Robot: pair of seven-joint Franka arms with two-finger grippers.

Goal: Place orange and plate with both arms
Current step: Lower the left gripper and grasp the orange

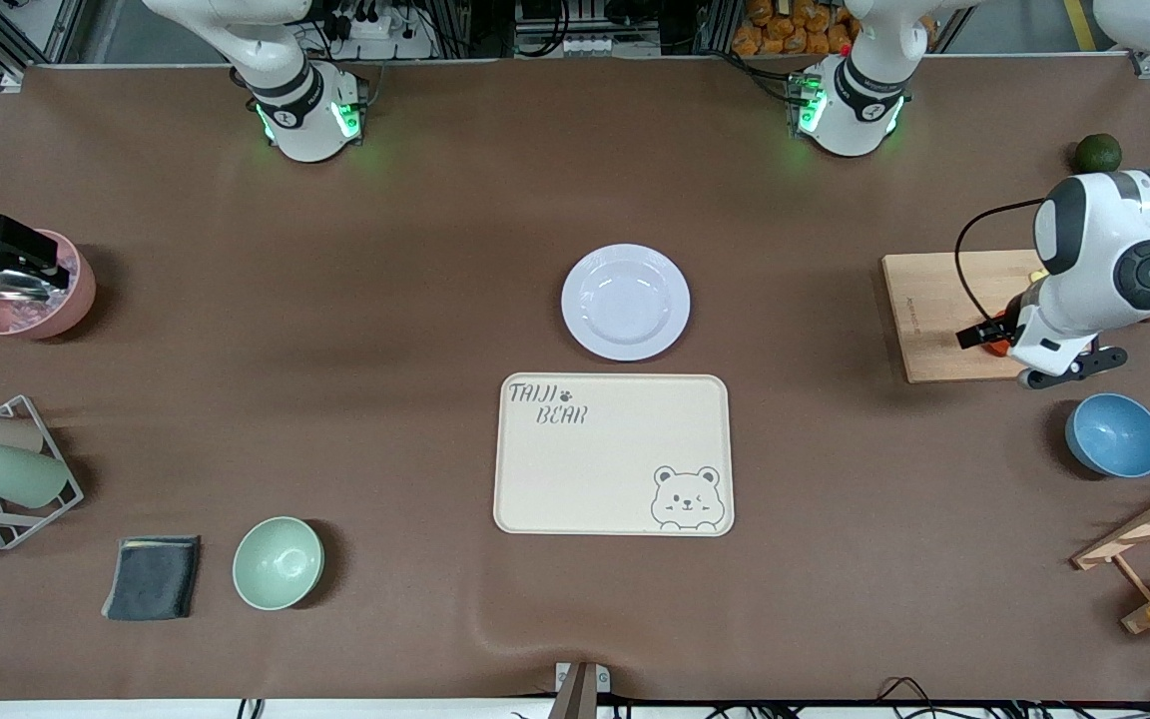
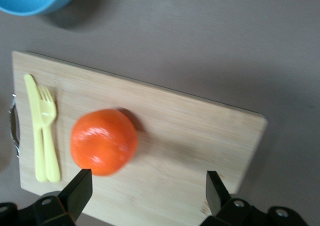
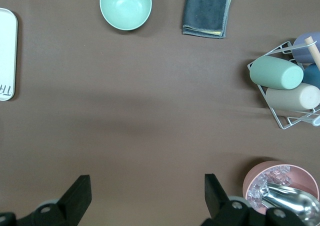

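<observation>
Nothing placed yet, by the look of it, so both jobs are ahead. Nearest the front camera, the cream tray [image 1: 614, 454] with the bear drawing lies bare in mid-table, and that reads as the likely destination, though it is only a guess. Level with its nearer edge, toward the right arm's end, the mint-green bowl [image 1: 278, 562] holds nothing, with a folded dark cloth [image 1: 153, 576] beside it. A wire rack [image 1: 11, 479] of tumblers lying on their sides sits at the table's edge there. At the left arm's end, the blue bowl [image 1: 1115, 434] is empty too.

Just farther from the camera than the tray, almost touching it, the plate [image 1: 625, 301] rests flat, its well bare, no gripper anywhere close.

Level with the plate, the action: the left gripper [image 2: 149, 186] hangs low over the wooden cutting board [image 2: 190, 141], fingers spread wide, and the orange [image 2: 103, 142] sits on the board just short of the gap, close to one fingertip, not pinched. A yellow plastic knife and fork [image 2: 42, 131] lie beside it. A small shift and a close should take the fruit, though it could roll.

At the right arm's end, the right gripper [image 3: 147, 196] waits with fingers parted high above the level of the pink bowl [image 3: 280, 188], which holds clear ice-like pieces and a metal scoop [image 3: 290, 202].

Farthest out, a dark green fruit [image 1: 1098, 153] sits alone.
</observation>
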